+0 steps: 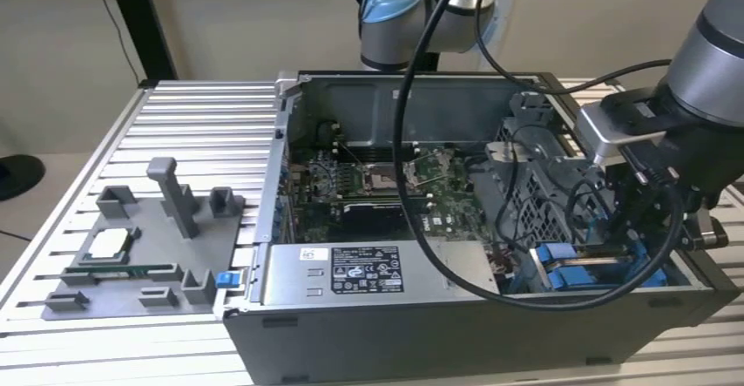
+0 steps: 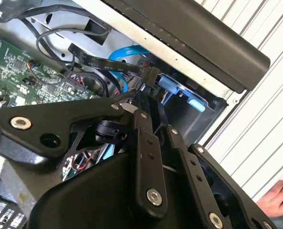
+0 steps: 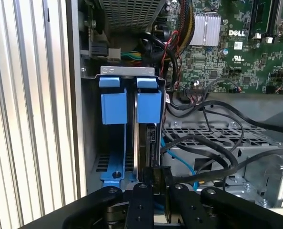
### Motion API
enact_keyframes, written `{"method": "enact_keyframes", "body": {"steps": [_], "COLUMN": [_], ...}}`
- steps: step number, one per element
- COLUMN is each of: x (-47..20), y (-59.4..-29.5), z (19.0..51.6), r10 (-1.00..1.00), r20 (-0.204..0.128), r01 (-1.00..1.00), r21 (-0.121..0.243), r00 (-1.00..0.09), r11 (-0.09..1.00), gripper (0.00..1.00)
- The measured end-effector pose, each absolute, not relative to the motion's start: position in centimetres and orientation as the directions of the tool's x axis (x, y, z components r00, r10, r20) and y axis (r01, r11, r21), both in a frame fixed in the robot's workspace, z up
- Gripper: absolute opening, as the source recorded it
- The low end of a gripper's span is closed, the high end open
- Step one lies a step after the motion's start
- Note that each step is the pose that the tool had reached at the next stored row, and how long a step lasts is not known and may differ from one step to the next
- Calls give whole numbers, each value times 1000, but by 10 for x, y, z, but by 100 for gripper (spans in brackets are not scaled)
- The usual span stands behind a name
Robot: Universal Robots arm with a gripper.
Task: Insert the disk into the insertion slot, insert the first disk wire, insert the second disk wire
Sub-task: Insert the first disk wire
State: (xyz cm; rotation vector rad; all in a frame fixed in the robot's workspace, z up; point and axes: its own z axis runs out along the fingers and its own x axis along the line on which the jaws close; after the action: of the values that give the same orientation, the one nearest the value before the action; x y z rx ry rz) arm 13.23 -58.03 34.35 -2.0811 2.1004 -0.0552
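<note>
My gripper (image 3: 158, 185) has its flat black metal fingers drawn close on the blocky black plug of a disk wire (image 3: 158, 172), right at the disk (image 3: 145, 143). The disk stands on edge inside the insertion slot (image 3: 127, 71), which is grey sheet metal with glossy blue plastic tabs. I see only the disk's thin dark edge; its label is hidden.

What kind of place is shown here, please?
Probably a robotics lab bench for computer assembly: an open computer case on a slatted aluminium table, a grey parts fixture beside it, the gripper holding a disk wire inside.
</note>
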Motion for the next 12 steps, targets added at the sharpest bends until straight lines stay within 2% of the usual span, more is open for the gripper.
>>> {"method": "enact_keyframes", "body": {"steps": [12], "x": [132], "y": [-580], "z": [339], "r10": [-995], "r20": [-104], "r01": [-988], "r21": [-156], "r00": [-1], "r11": [17], "gripper": [0]}}
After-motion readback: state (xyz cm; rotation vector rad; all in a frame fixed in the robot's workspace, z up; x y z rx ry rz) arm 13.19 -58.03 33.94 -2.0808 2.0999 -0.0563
